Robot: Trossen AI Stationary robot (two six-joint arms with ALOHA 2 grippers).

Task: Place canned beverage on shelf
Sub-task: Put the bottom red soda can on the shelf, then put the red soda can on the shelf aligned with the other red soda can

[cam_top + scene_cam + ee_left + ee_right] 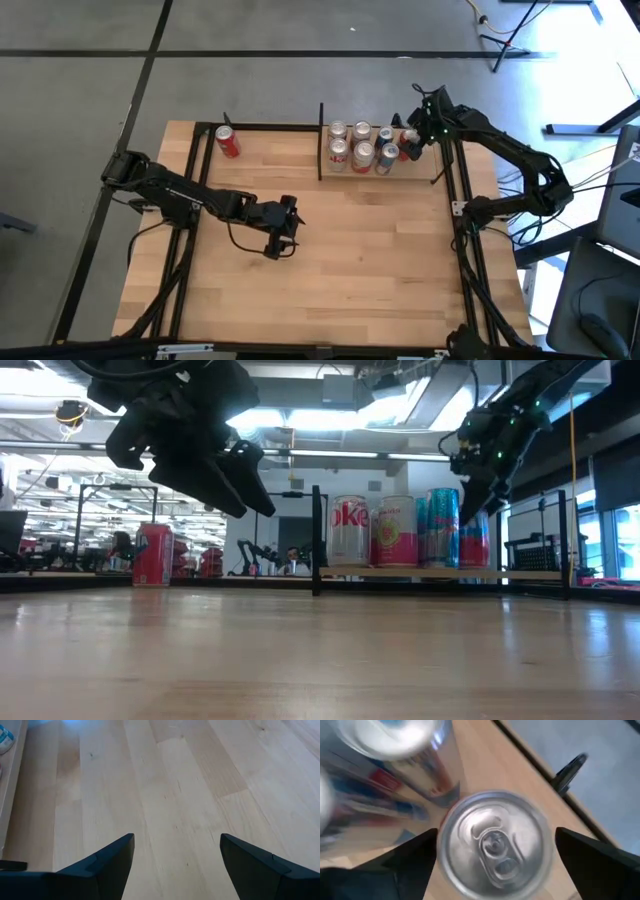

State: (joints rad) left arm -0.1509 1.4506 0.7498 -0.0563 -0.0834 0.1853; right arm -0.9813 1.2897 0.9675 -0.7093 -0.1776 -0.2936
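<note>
Right gripper [495, 857] jaws spread around a can [495, 845] on the shelf [425, 172]; a straight upward retreat is advised, neighbouring cans left untouched.

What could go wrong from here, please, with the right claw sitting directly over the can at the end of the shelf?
The right claw stands open around the can it is over, close beside a taller blue can. Lifting off at an angle could clip either one and tip the packed row. That can also stands near the end of the shelf, so a nudge might push it off.
</note>
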